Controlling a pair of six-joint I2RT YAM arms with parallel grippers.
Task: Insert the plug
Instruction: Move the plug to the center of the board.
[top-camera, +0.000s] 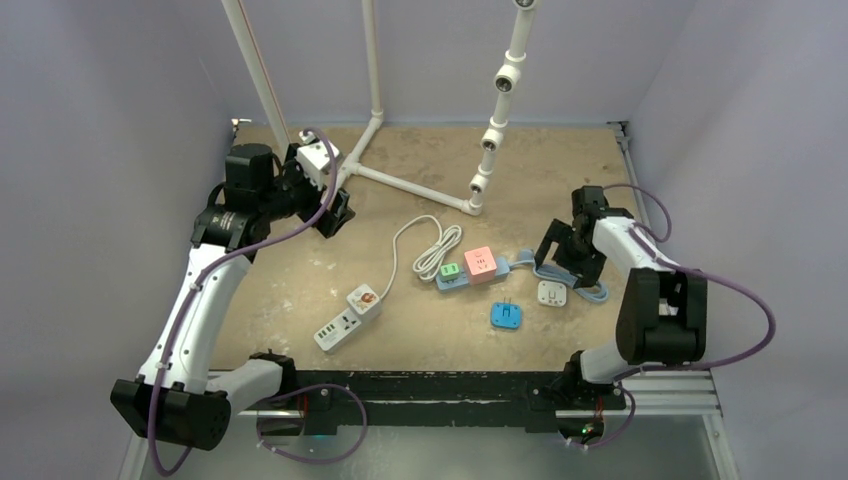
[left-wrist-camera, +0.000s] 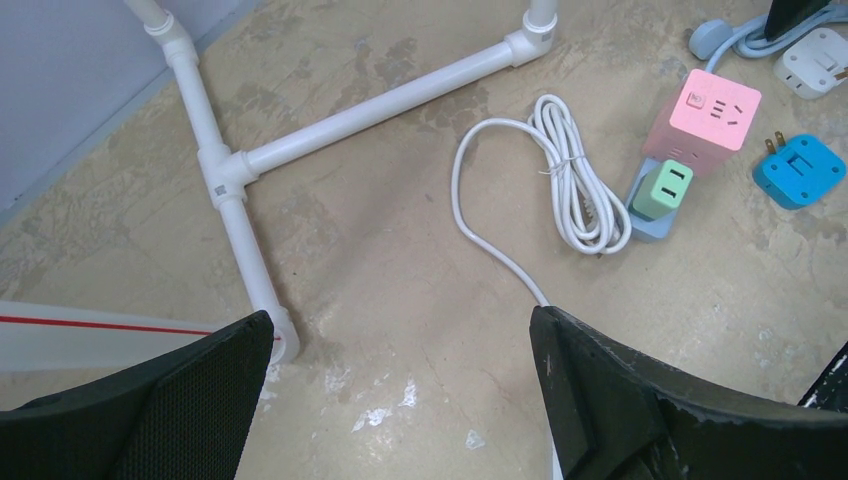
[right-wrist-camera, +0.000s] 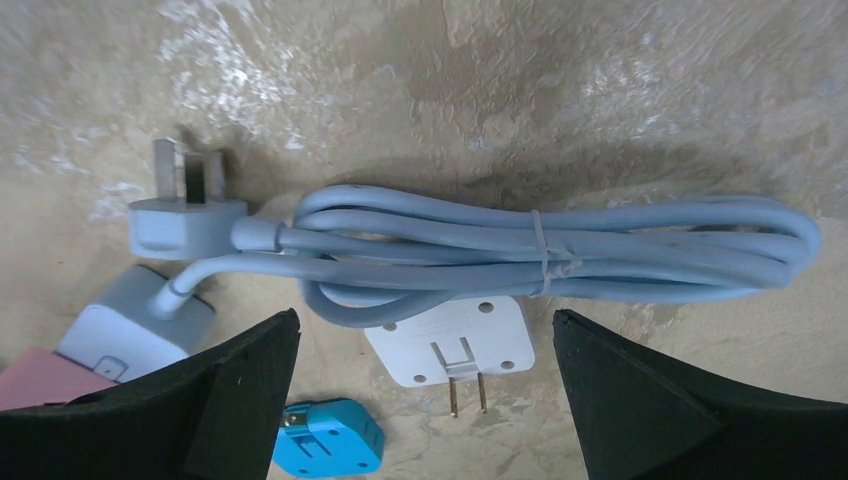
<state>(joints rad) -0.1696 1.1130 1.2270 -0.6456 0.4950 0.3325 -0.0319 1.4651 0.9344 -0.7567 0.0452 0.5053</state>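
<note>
A white two-pin plug (right-wrist-camera: 455, 345) lies flat on the table, pins toward me, just under the open right gripper (right-wrist-camera: 425, 325) and between its fingers in view. Beside it lies a blue plug (right-wrist-camera: 328, 438). From above, the white plug (top-camera: 552, 293) and blue plug (top-camera: 506, 316) sit right of a pink socket cube (top-camera: 481, 263), which stands on a blue-grey strip with a green adapter (top-camera: 451, 271) plugged in. The right gripper (top-camera: 565, 255) hovers over a bundled grey cable (right-wrist-camera: 560, 250). The left gripper (top-camera: 335, 215) is open and empty at the back left, beside the white pipe frame.
A white PVC pipe frame (top-camera: 410, 185) stands at the back. A white power strip (top-camera: 348, 316) lies near the front, its coiled white cord (left-wrist-camera: 575, 180) running to the middle. The grey cable's three-pin plug (right-wrist-camera: 185, 215) rests by the blue-grey strip.
</note>
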